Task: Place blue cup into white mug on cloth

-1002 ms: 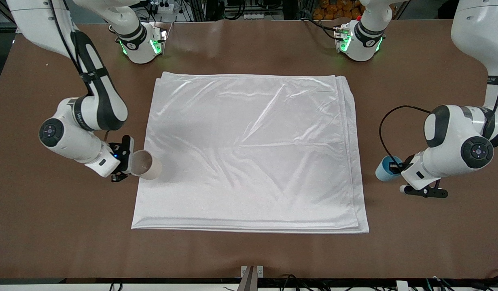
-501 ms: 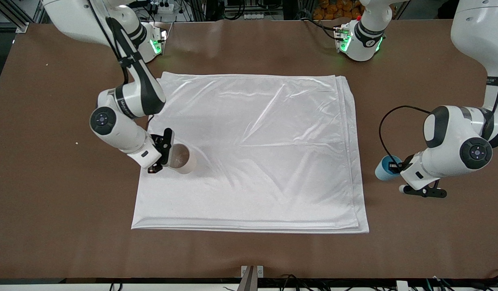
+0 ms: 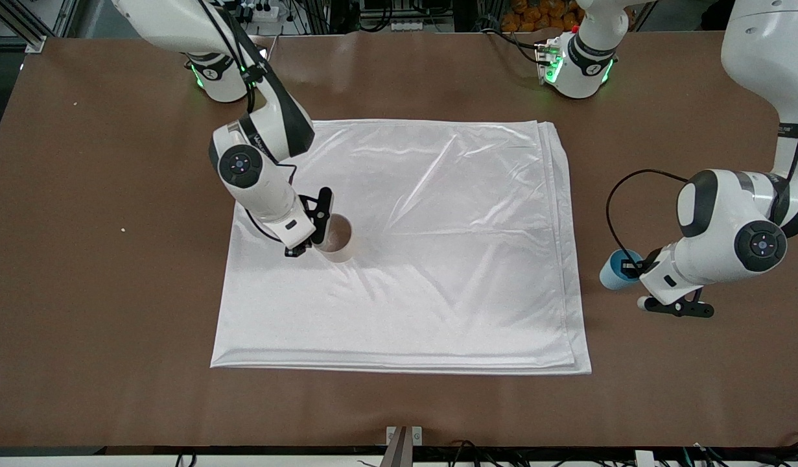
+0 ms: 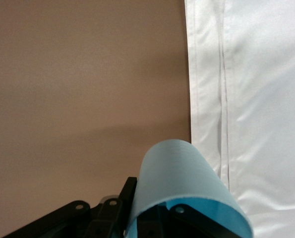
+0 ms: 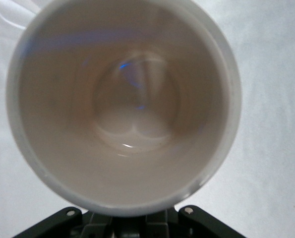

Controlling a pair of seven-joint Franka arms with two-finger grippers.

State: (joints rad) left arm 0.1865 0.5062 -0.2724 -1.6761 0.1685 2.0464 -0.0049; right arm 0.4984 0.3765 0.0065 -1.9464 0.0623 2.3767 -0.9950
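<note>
Over the cloth (image 3: 411,259), toward the right arm's end of it, the right gripper (image 3: 311,235) is clamped on the white mug (image 3: 334,239), which it holds with its mouth open to the wrist camera; the mug's pale inside (image 5: 127,104) fills the right wrist view. The left gripper (image 3: 632,267) is closed on the blue cup (image 3: 614,271) above the brown table (image 3: 100,272), just off the cloth's edge at the left arm's end. The left wrist view shows the cup (image 4: 179,186) beside the cloth's folded edge (image 4: 221,99).

White mug (image 5: 122,104) handle hidden; blue cup (image 4: 187,193) cut off by edge
</note>
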